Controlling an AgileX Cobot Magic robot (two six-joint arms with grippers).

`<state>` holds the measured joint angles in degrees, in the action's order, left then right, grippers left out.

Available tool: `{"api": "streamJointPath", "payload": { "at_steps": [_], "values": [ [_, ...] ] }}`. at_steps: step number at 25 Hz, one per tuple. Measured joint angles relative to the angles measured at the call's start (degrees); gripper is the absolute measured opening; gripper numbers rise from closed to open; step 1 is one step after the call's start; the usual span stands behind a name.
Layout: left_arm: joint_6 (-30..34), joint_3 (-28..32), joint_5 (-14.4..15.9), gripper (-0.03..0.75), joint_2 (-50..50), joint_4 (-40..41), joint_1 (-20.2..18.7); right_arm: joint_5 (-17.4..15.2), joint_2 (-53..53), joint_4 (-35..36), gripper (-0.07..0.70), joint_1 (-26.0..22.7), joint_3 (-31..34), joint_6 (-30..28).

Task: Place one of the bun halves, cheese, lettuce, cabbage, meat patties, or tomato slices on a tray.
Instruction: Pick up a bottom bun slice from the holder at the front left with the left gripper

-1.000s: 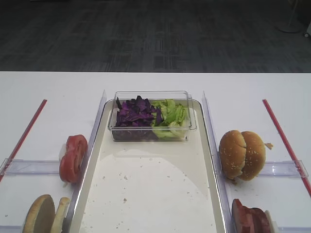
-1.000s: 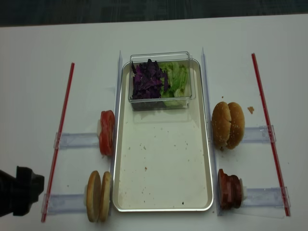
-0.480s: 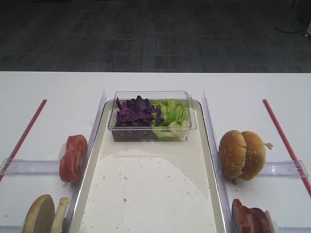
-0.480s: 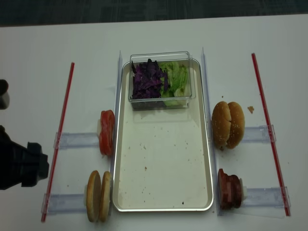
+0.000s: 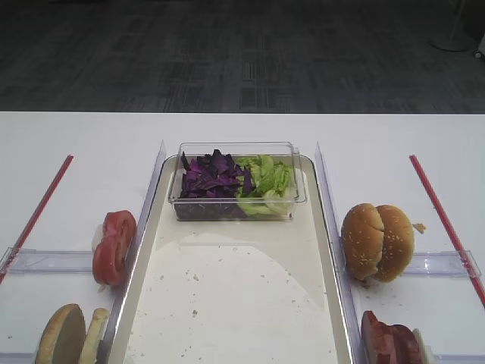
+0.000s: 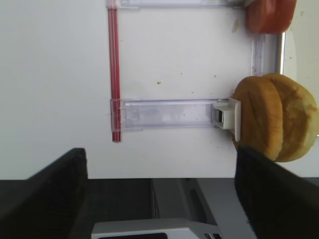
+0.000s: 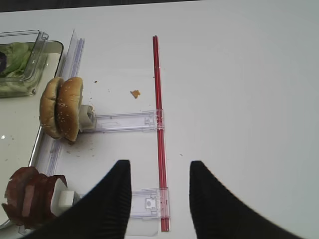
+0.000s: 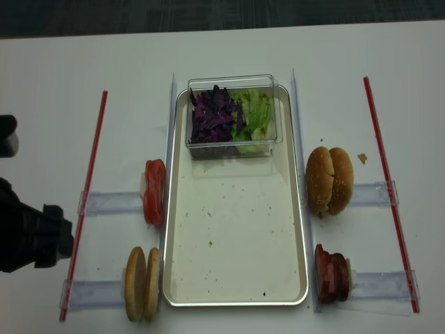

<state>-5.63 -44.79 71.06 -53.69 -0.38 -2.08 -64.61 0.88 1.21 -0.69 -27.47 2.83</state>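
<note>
Because racked on edge against a clear plastic stop [image 6: 227, 113], easy to pinch across the flat faces: pair of round tan-crusted bun halves [image 6: 274, 117], lower left of the overhead view, touching each other, just outside the left rim of the long cream-white metal-rimmed tray [image 8: 236, 236]. Same logic elsewhere, judging by layout: smooth red tomato slices [image 8: 154, 191] upright on the holder above; domed sesame-seeded buns [image 8: 329, 179] and rough reddish-brown meat patties [image 8: 332, 273] upright along the right rim. Loose stuff boxed instead: purple shredded cabbage [image 8: 214, 115] and light green crinkled lettuce [image 8: 256, 115] side by side in a small clear plastic box [image 8: 233, 78] at the tray's top end. Rest of tray floor bare apart from crumbs.

Left gripper [image 6: 162, 154]: black fingers [image 6: 50, 194] spread wide, holding nothing, well left of the racks in the overhead view. In the left wrist view, buns at right middle, just above the right-hand fingertip and mostly beyond it, not inside the gap. Probably needs a sideways shift before closing.

Right gripper [image 7: 158, 174]: parted, empty, over a red stick and the end of a clear plastic rail at bottom centre of its wrist view.
</note>
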Motion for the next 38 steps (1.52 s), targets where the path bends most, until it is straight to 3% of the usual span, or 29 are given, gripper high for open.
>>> {"api": "streamJointPath", "payload": {
  "at_steps": [6,10,19,29,33,38],
  "values": [
    [-1.7,0.0,0.0,0.556,0.0,-1.2,-0.2,0.0,0.0,0.0,0.319,0.0,0.0,0.0],
    [-4.1,0.0,0.0,0.556,0.0,-1.7,-3.4,0.0,0.0,0.0,0.319,0.0,0.0,0.0],
    [-16.9,0.0,0.0,0.533,-1.9,0.7,-18.7,0.0,0.0,0.0,0.319,0.0,0.0,0.0],
    [-31.8,-0.8,-0.5,0.527,-11.4,2.8,-36.6,0.0,0.0,0.0,0.319,0.0,0.0,0.0],
    [-35.1,-3.1,-2.3,0.527,-14.5,3.7,-40.4,0.0,0.0,0.0,0.319,0.0,0.0,0.0],
    [-37.1,-6.7,-4.3,0.527,-18.1,3.8,-42.3,0.0,0.0,0.0,0.319,0.0,0.0,0.5]
  ]
}}
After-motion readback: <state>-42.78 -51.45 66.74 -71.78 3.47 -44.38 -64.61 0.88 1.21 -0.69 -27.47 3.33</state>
